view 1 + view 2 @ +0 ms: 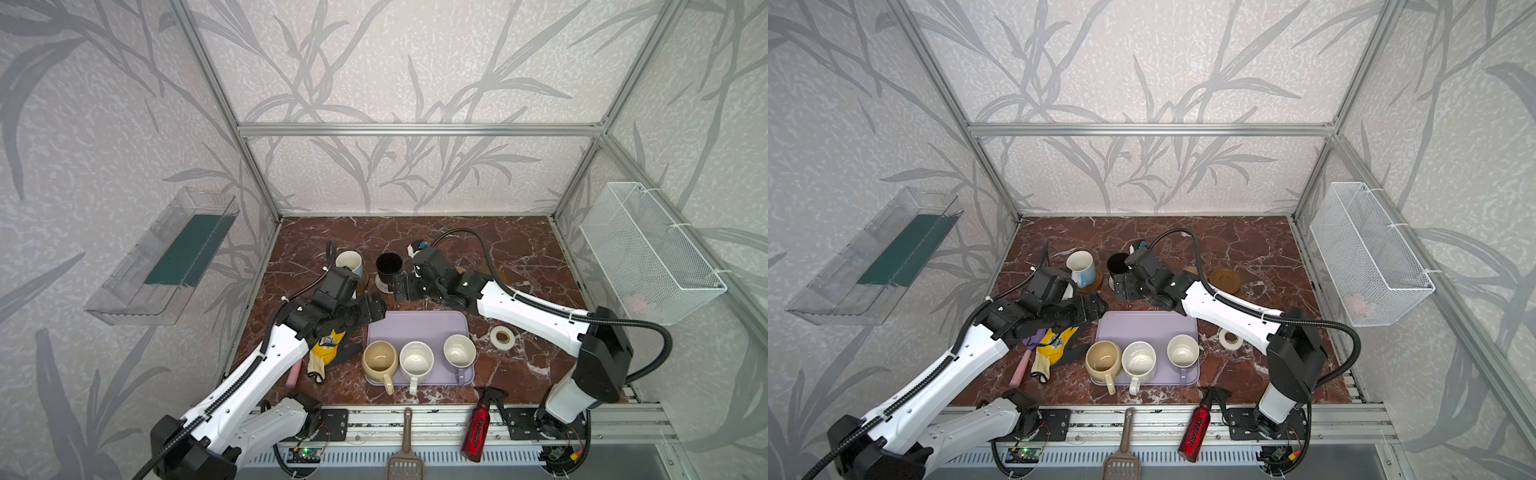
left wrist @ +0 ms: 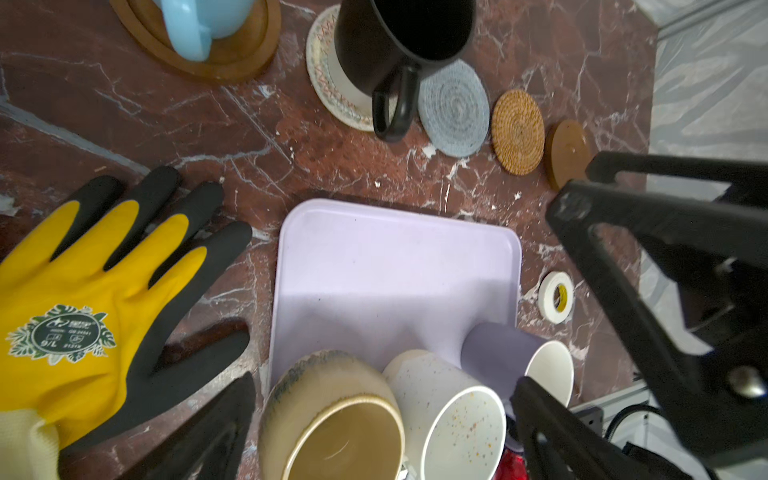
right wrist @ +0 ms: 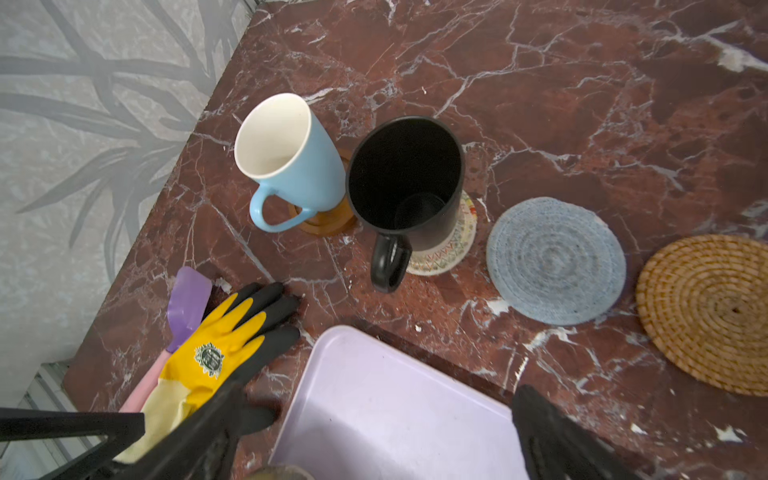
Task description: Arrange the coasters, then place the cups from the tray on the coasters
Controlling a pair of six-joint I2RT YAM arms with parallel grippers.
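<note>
- The light blue ceramic mug with the white inside (image 3: 299, 166) is standing on one smooth amber-brown rimmed coaster (image 2: 232, 58), at the left end of the coaster row beyond the tray.
- The black mug (image 3: 407, 183) is sitting right next to it on the cream woven coaster with a patterned edge (image 2: 328, 95).
- The round grey-blue woven coaster (image 3: 556, 261), the golden-tan rattan coaster (image 3: 706, 311) and the second amber-brown coaster (image 1: 1224, 279) are lying bare, carrying the row on to the right.
- The flat lavender plastic tray (image 1: 419, 328) is lying mid-table, nearer the robot.
- Three mugs are standing in a row along its near edge, handles pointing at the robot: cream-yellow (image 1: 379, 358), speckled white (image 1: 416, 360) and lavender-grey (image 1: 459, 351).
- The left pincer (image 2: 382, 384) is hovering over the tray's far left corner, spread wide and holding nothing.
- The right pincer (image 3: 378, 392) is hanging between the black mug and the tray's far edge, also gaping and empty.
- On the red-brown marble table (image 3: 582, 83), a yellow-and-black work glove (image 2: 83, 291) is lying left of the tray and a small white tape roll (image 1: 502, 337) is sitting right of it.
</note>
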